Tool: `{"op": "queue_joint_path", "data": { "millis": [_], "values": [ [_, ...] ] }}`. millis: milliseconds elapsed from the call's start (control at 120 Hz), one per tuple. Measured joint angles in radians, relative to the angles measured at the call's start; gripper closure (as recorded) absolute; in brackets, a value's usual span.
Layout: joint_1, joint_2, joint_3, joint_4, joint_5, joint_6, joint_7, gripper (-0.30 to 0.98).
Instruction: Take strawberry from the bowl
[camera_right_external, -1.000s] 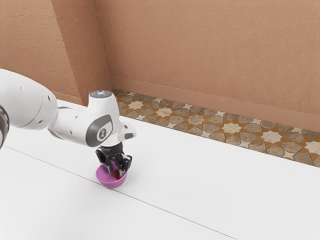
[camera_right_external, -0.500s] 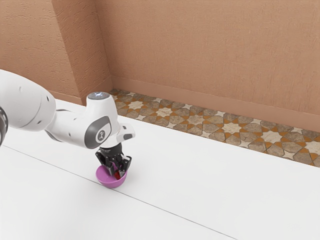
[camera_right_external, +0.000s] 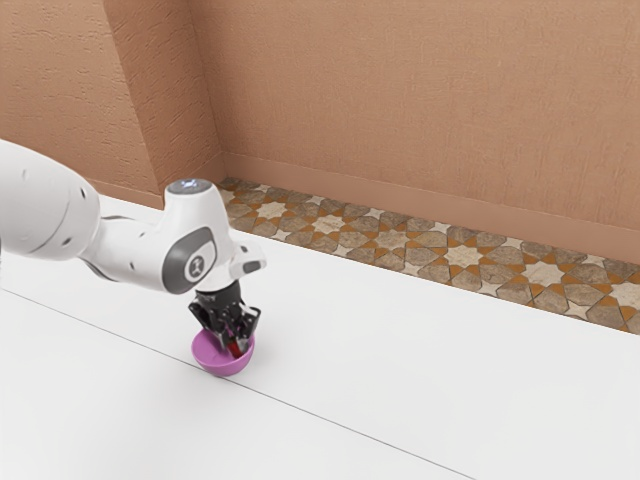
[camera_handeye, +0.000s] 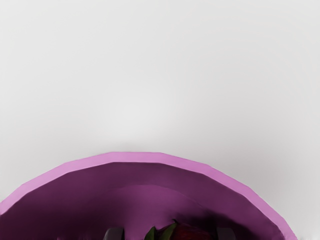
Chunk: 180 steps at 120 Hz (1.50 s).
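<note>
Gripper (camera_right_external: 235, 346) has edged toward the exterior view's left, fingers (camera_handeye: 115, 234) spread astride the strawberry (camera_handeye: 189, 233) in the purple bowl (camera_handeye: 135, 157); your grasp likely needs closing next.

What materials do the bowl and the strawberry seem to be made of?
The bowl looks like smooth plastic, judging by its even purple colour without grain; glazed ceramic is possible. The strawberry, dark red with green leaves, could be real fruit or a plastic model; it is too shaded to judge its finish.

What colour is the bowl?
The bowl is pinkish purple, paler along its rim and darker inside; it shows best in the wrist view.
</note>
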Motion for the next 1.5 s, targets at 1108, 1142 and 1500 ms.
{"op": "queue_joint_path", "data": {
  "millis": [1108, 1142, 1500],
  "values": [
    [-0.014, -0.016, -0.325, 0.086, -0.04, 0.003, -0.118, 0.65],
    [-0.015, -0.012, -0.332, 0.091, -0.043, 0.003, -0.115, 0.58],
    [-0.012, -0.118, -0.27, 0.092, -0.026, -0.028, -0.05, 0.11]
  ]
}}
